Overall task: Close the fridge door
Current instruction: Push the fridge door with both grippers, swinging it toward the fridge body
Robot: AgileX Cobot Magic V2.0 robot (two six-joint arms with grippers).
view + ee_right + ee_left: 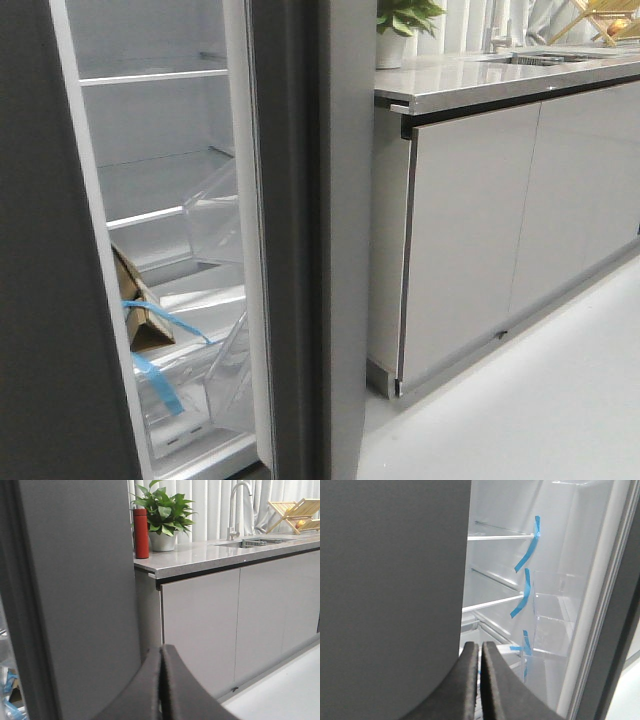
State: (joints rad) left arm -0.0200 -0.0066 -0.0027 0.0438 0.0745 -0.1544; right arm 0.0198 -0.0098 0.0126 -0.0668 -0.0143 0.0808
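Note:
The fridge door (40,260) is a tall matte dark grey panel at the far left of the front view, with a white inner lining (92,240). It stands partly open, and the white fridge interior (160,200) shows in the gap. In the left wrist view the door (390,590) fills the left half. My left gripper (479,647) is shut and empty, right beside the door's free edge; I cannot tell whether it touches. My right gripper (161,650) is shut and empty, beside a tall dark grey panel (75,595). Neither gripper shows in the front view.
Inside the fridge are glass shelves (150,76), clear bins (215,215), a cardboard box (140,315) and blue tape strips (527,555). A tall dark grey upright (300,240) borders the opening. To the right are pale cabinet fronts (460,230), a countertop (500,75), a plant (165,510), a red bottle (141,532) and a sink tap (235,505).

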